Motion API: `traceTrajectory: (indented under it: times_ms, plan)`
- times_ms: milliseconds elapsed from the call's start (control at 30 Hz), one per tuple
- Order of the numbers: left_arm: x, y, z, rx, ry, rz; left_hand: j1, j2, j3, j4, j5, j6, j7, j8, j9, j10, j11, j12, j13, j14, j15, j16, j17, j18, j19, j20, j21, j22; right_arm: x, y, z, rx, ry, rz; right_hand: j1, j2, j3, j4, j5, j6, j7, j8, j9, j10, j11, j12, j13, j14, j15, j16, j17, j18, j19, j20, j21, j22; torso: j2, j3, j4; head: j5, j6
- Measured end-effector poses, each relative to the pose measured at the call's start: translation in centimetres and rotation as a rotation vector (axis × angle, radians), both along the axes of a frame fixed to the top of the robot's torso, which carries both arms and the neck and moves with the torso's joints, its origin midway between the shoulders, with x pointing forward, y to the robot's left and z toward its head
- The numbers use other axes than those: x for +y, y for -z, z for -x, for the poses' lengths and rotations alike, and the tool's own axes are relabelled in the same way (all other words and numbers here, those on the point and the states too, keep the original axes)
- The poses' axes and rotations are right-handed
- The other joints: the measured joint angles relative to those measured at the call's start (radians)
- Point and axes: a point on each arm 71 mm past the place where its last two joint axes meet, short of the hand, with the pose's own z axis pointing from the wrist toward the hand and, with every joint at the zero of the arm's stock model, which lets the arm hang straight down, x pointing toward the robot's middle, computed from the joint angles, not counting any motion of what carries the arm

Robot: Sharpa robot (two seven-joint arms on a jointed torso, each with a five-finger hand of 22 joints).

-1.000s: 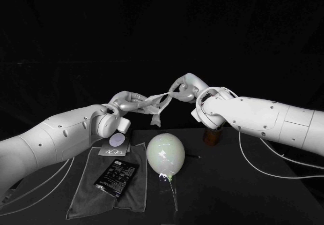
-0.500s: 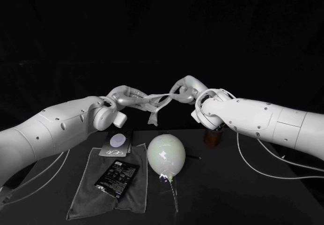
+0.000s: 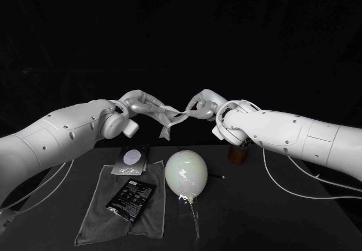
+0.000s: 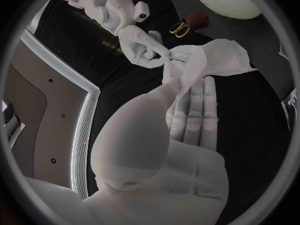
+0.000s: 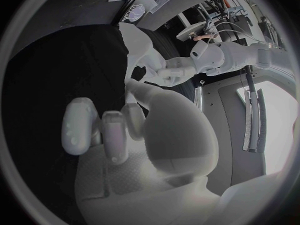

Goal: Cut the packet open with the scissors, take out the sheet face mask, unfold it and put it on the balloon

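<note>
The white sheet mask (image 3: 169,118) hangs in the air, partly folded, between my two hands above the table's far side. My left hand (image 3: 142,103) pinches its left end and my right hand (image 3: 201,104) pinches its right end. In the left wrist view the mask (image 4: 212,60) drapes over my left hand's fingers (image 4: 195,110), with the right hand (image 4: 147,47) gripping it beyond. The pale balloon (image 3: 186,172) lies on the table below the hands. The cut black packet (image 3: 129,198) rests on a grey cloth (image 3: 98,219). The scissors (image 4: 181,28) stand in a brown holder (image 3: 238,153).
A small card with a pale oval (image 3: 129,160) lies at the cloth's far end, left of the balloon. The balloon's string (image 3: 193,214) trails toward the table's front. White cables (image 3: 302,178) hang from the right arm over the table's right side.
My left hand has risen and the two hands have drawn closer together. The mask between them is now shorter and more bunched.
</note>
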Motion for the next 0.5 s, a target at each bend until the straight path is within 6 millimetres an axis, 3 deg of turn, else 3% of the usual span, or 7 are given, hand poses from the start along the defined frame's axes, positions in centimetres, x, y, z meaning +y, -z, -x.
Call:
traceTrajectory:
  times_ms: [133,200,333,400,500]
  plan:
    - [-0.4,-0.1,0.2,0.004,0.011,0.004,-0.011,0.003,0.000,0.000,0.002,0.000,0.000,-0.001,-0.001,-0.001,-0.001,0.006,0.003,0.016,0.000,0.009,0.012,0.007,0.004,-0.004,0.035,0.025,0.2,0.0,-0.1,0.005,0.000,-0.008,0.000,0.000,0.003,0.003,-0.002,-0.001,0.000,0.000,0.000,-0.004,0.003,-0.018,-0.007,0.000,0.000,-0.039,0.000,0.000,-0.034,0.002,-0.059,0.000,0.001,0.0006,0.0012,0.000,0.002]
    - [-0.6,-0.1,0.4,0.011,0.018,0.010,-0.021,0.001,0.021,-0.026,0.002,0.000,0.000,-0.001,0.000,-0.004,-0.004,0.009,0.005,0.037,-0.002,0.023,0.024,0.008,0.013,-0.013,0.060,0.041,0.2,0.0,-0.1,0.013,0.003,-0.020,-0.007,0.002,0.004,0.004,-0.002,-0.003,0.000,0.000,0.001,-0.022,0.004,-0.042,-0.028,-0.001,0.001,-0.066,0.000,0.005,-0.055,0.002,-0.099,0.000,0.001,0.0006,0.0012,0.000,0.003]
    - [-1.2,0.0,0.8,0.038,0.035,0.026,-0.027,0.000,0.022,-0.028,0.002,0.004,-0.004,-0.006,0.001,-0.004,-0.004,0.009,0.011,0.047,-0.003,0.028,0.039,0.008,0.016,-0.016,0.088,0.063,0.2,0.1,-0.2,0.042,0.018,-0.060,-0.013,0.007,0.004,0.004,-0.001,-0.013,0.005,0.000,0.021,-0.073,0.008,-0.162,-0.123,-0.019,-0.001,-0.140,-0.029,0.033,-0.110,0.004,-0.213,0.000,0.001,0.0006,0.0007,0.002,0.003]
    - [-1.4,0.0,0.9,0.057,0.040,0.040,-0.032,0.003,0.022,-0.028,0.002,0.004,-0.004,-0.006,0.001,-0.004,-0.004,0.009,0.011,0.049,-0.004,0.028,0.045,0.008,0.009,-0.020,0.098,0.072,0.1,0.2,-0.4,0.063,0.031,-0.087,-0.019,0.014,0.004,0.004,0.001,-0.027,0.009,0.000,0.026,-0.145,0.014,-0.354,-0.286,-0.076,0.002,-0.258,-0.154,0.058,-0.178,0.008,-0.375,0.000,0.001,0.0005,0.0006,0.002,0.003]
    - [-1.5,0.1,1.1,0.083,0.042,0.065,-0.061,0.008,0.046,-0.031,0.002,0.011,-0.011,-0.008,0.002,-0.001,-0.006,0.009,0.015,0.050,-0.006,0.028,0.054,0.009,-0.010,-0.008,0.103,0.082,-0.1,0.3,-0.6,0.093,0.052,-0.128,-0.027,0.022,0.004,0.004,0.001,-0.040,0.019,-0.012,0.022,-0.216,0.021,-0.593,-0.475,-0.148,0.006,-0.435,-0.326,0.089,-0.257,0.014,-0.596,-0.071,0.000,0.0005,0.0005,0.003,0.005]
